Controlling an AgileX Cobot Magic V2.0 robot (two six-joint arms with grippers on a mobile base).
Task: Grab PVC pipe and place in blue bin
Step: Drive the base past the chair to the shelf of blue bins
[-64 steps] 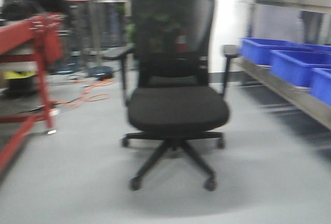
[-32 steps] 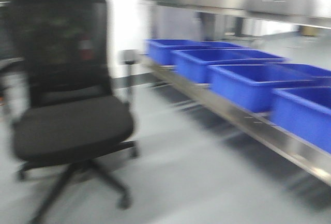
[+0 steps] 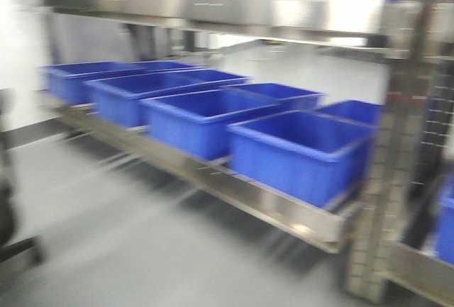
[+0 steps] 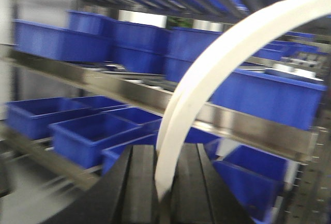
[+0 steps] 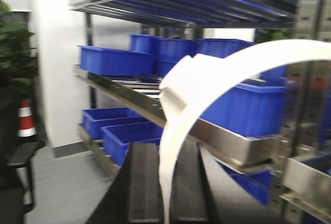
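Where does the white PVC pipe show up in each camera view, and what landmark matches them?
Front view: not in it.
Left wrist: PVC pipe rises between the fingers at bottom centre, arching to the upper right.
Right wrist: PVC pipe likewise between the fingers, bottom centre, arching right.
Shared landmark: blue bins on the steel rack.

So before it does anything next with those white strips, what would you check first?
1. Left jaws gripping a white strip: ok, it is clamped between them.
2. Right jaws gripping the other strip: ok.
3. Blue bins in front: ok, a row on the low shelf.
4. Nearest bin free inside: ok, it is empty.
5. Front view sharp: not ok, smeared.
6. Room under the upper shelf for the arms: cannot tell.
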